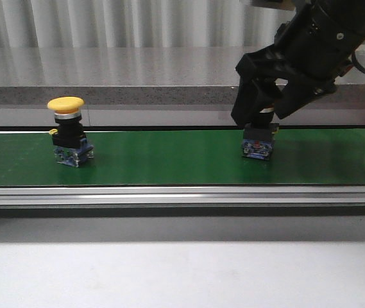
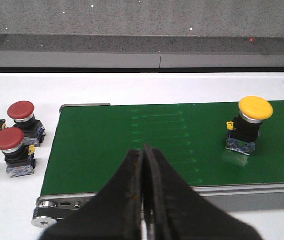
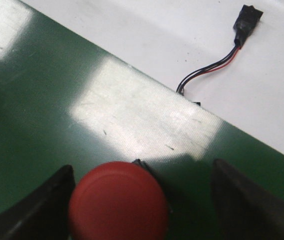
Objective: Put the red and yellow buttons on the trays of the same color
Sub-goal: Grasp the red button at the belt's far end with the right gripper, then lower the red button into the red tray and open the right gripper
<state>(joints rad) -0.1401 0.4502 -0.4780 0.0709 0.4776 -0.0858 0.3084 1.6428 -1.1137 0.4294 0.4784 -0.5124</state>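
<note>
between open right gripper (image 3: 139, 200), red button (image 3: 118, 202)

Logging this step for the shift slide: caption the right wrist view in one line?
Open right gripper straddles the red button on the green belt, jaws not yet closed.

So there's a green conveyor belt (image 1: 169, 157) sitting on a white table (image 2: 181, 85). On the belt: a yellow button (image 1: 67, 131) toward the left, and a red button (image 3: 118, 202) toward the right, well apart.
</note>
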